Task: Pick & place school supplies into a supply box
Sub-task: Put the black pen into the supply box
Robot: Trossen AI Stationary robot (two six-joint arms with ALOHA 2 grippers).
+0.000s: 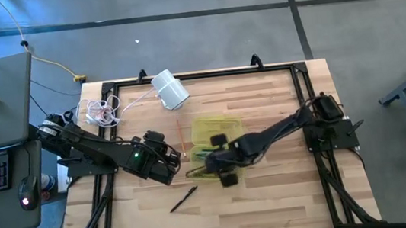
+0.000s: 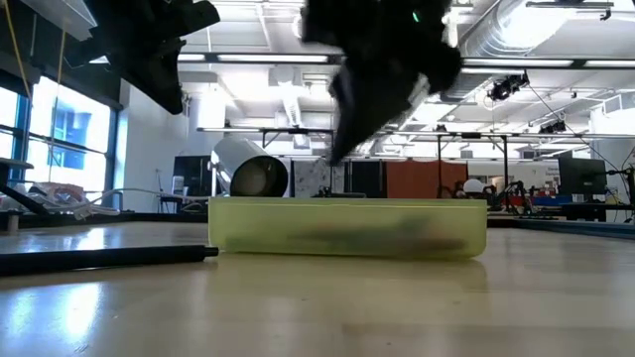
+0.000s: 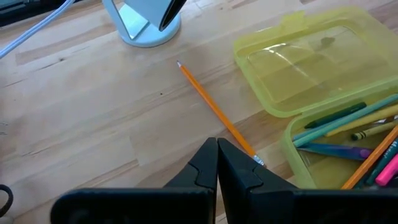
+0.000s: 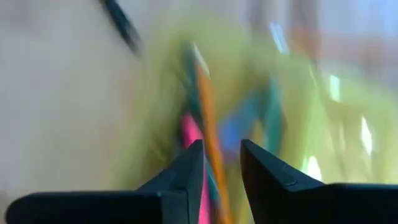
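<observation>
Right gripper [image 4: 217, 163], fingers slightly spread and empty, hung over the supply box [image 3: 323, 68]; left gripper [image 3: 217, 163] pressed together — orange pencil [image 3: 214, 112] and black pen [image 1: 183, 199] awaited pickup.

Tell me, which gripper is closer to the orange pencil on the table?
The left. The left gripper sits shut right at the end of the orange pencil. The right gripper is open over the box, on the pencil's far side.
</observation>
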